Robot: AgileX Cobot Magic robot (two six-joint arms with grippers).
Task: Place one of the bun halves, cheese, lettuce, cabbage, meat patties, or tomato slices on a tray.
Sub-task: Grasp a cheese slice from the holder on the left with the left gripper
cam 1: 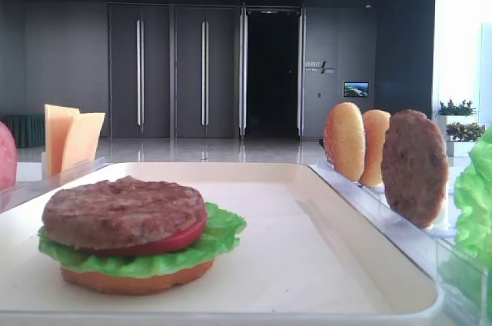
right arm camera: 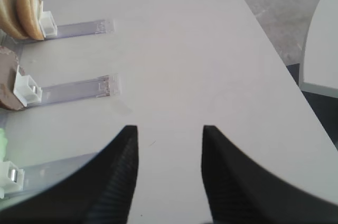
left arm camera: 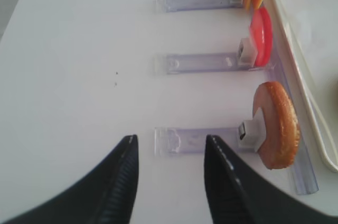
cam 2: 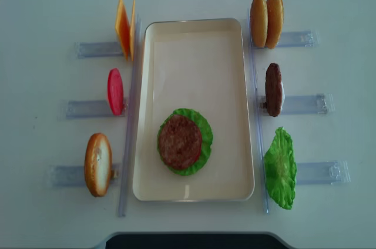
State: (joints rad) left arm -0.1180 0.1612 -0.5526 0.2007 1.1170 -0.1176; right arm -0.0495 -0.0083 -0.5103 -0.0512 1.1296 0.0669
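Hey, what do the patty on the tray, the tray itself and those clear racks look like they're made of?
Meat patty: likely molded plastic or rubber, matte, with a grainy brown surface. Tray: probably smooth cream plastic; faint sheen, rounded rim. Clear racks: transparent, acrylic-like plastic strips; the table shows through.

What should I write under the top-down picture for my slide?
Half-built burger, patty on lettuce, sits on a tray between racks of cheese, tomato and buns.
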